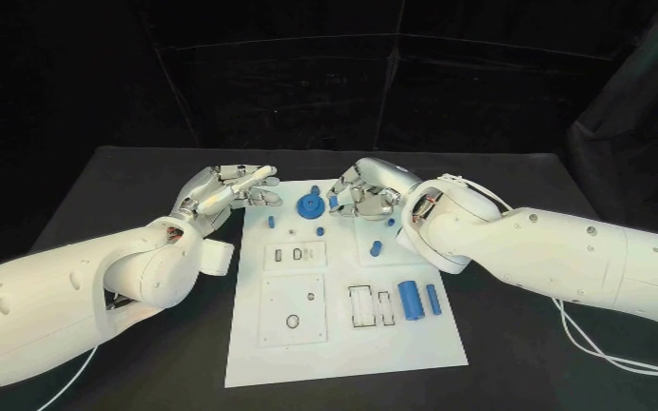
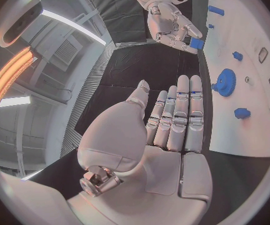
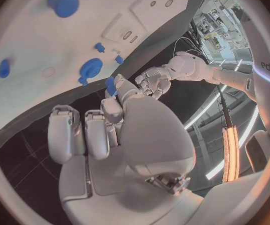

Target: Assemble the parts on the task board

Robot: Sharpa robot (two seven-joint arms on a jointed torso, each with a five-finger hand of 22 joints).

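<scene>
My right hand [image 1: 359, 192] pinches a small blue part [image 2: 196, 43] over the far edge of the task board [image 1: 343, 335], my left hand [image 1: 226, 192] hovers empty and flat-fingered beside its far left corner, and with the gear [image 1: 314, 206] seated, two cylinders [image 1: 410, 296] near the right edge remain loose.

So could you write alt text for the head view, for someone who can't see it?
Two white robot arms reach over a white task board on a black table; the right hand pinches a small blue part near the blue gear, and the left hand hovers open beside the board.
</scene>
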